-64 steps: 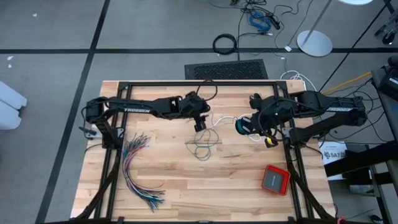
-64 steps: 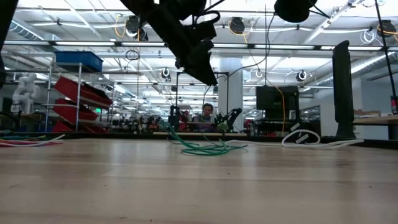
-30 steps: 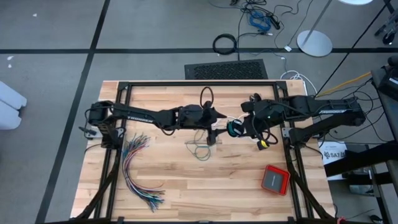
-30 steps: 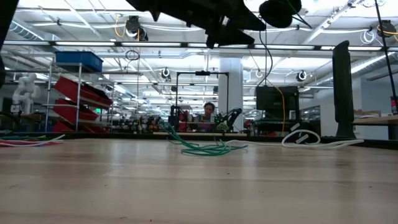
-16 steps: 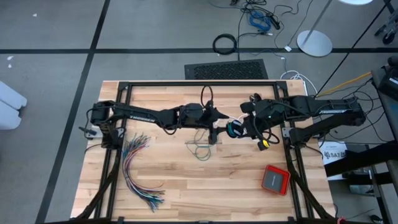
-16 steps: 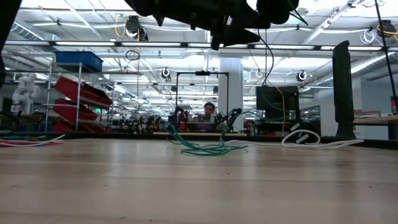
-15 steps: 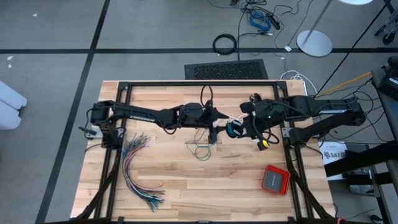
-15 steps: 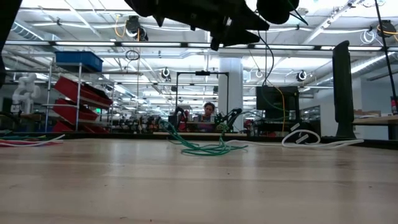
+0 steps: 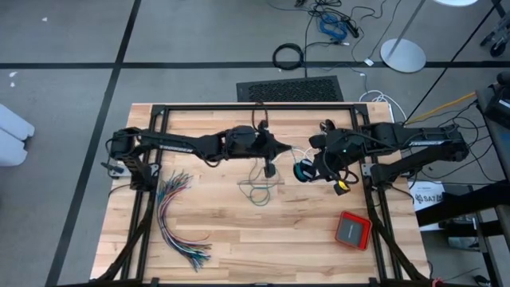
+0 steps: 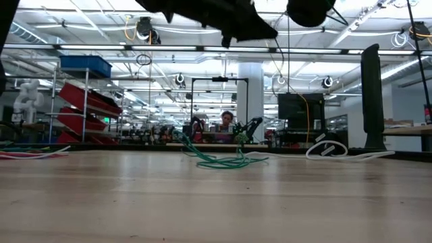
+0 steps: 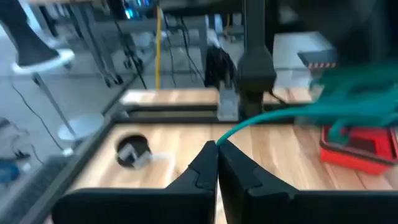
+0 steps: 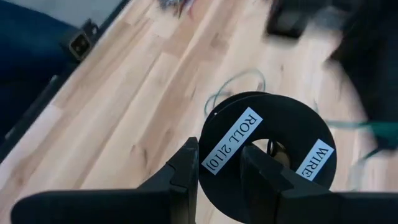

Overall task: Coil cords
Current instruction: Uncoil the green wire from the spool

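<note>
Left gripper (image 11: 217,149) now pinched on teal cord (image 11: 261,118), right gripper (image 12: 217,163) still clamping spool (image 12: 267,163)

Spool (image 12: 268,155) label by my fingers: "ROLL 2[10]"
Spool label, opposite side of its hole: "WIRE"

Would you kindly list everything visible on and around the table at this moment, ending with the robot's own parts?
Thin teal-green cord: one, loose loops, table centre; a strand runs up into the left jaws.
Black wire spool with white labels: one, in the right jaws.
Fanned bundle of many-coloured wires: one, table's left side.
Flat red box: one, table's right side.
Thick black cable ring: one, on the floor beyond the table.
Left gripper: shut on the teal-green cord, above table centre.
Right gripper: gripping the spool, right of centre.
</note>
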Controlling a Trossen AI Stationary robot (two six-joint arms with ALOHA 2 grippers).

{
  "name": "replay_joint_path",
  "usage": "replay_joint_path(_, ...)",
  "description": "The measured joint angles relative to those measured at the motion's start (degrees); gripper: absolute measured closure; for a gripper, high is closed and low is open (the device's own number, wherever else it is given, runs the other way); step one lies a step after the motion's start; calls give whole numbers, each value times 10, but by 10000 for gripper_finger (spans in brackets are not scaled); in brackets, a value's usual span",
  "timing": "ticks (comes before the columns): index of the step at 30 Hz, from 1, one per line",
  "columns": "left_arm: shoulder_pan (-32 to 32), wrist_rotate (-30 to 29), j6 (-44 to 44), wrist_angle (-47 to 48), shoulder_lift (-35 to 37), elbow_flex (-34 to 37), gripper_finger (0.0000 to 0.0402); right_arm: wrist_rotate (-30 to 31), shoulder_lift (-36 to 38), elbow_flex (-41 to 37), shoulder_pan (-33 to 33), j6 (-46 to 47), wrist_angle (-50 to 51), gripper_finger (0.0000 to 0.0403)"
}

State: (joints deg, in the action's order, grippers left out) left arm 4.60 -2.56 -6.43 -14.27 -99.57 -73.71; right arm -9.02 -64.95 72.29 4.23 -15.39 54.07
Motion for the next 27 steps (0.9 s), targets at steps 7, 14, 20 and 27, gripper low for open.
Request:
replay_joint_path(7, -26, 45, -18, 18, 39, -1, 398, 127, 0, 0, -15, 20, 61, 325)
replay_joint_path(14, -50, 46, -12, 87, 7, -1, 399, 204, 5, 0, -28, -22, -8, 325)
replay_joint_path(20, -42, -20, 0, 113, -28, 0, 400, 10, 3, 0, -26, -57, -94, 325)
replay_joint_path(27, 6, -118, 1, 159, -16, 0, 400, -88, 1, 0, -26, -13, -10, 325)
